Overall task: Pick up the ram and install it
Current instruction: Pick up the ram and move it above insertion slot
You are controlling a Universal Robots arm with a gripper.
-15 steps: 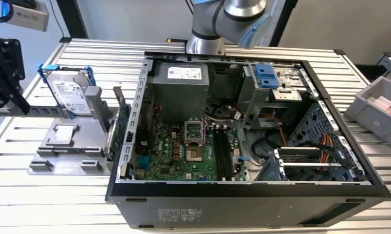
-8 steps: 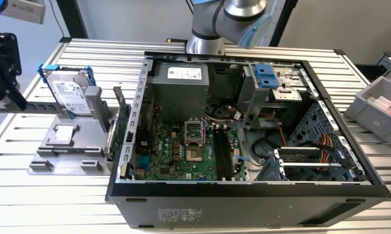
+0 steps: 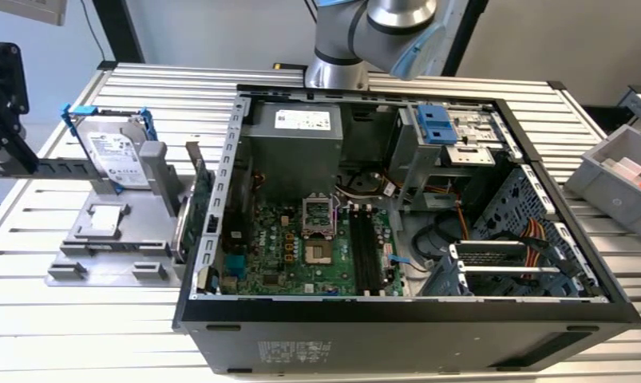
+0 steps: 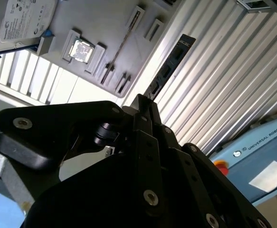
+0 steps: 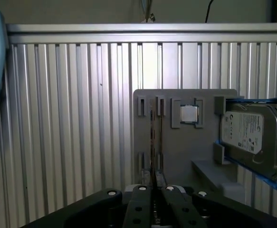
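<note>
Black-fingered, clamps ram [image 4: 169,66] by one end between pinched fingers [image 4: 148,128], long axis running straight out past gripper [image 4: 144,102] beside fixture [image 4: 109,19], well apart from motherboard slots [image 3: 365,247] toward the exterior view's right.

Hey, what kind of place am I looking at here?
Most likely a robotics lab bench for computer assembly: an open desktop case sits on a slatted metal table, a robot arm rises behind it, and its claw grips the ram near a grey parts fixture with a hard drive.
</note>
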